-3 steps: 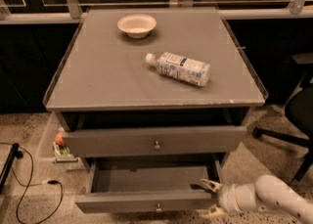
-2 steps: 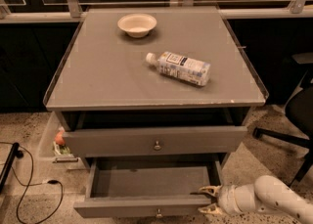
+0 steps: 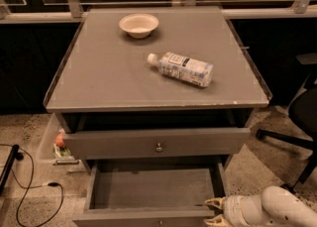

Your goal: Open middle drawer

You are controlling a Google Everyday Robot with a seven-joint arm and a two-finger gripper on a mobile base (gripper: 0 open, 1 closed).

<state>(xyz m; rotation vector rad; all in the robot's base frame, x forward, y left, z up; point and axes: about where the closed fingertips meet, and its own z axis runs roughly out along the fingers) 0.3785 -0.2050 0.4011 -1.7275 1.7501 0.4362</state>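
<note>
My claw (image 3: 214,211) is at the right front corner of the middle drawer (image 3: 153,189); whether it grips, I cannot tell. This drawer seems stiff and light; I would hold its front rim.

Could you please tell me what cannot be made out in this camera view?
In the camera view:
Middle drawer: the lower part of its front is cut off by the bottom edge.
Gripper, at that drawer's right front corner: its arm runs off the frame.
Top drawer inside: hidden under the tabletop.
Bottle label: too small to read.
</note>
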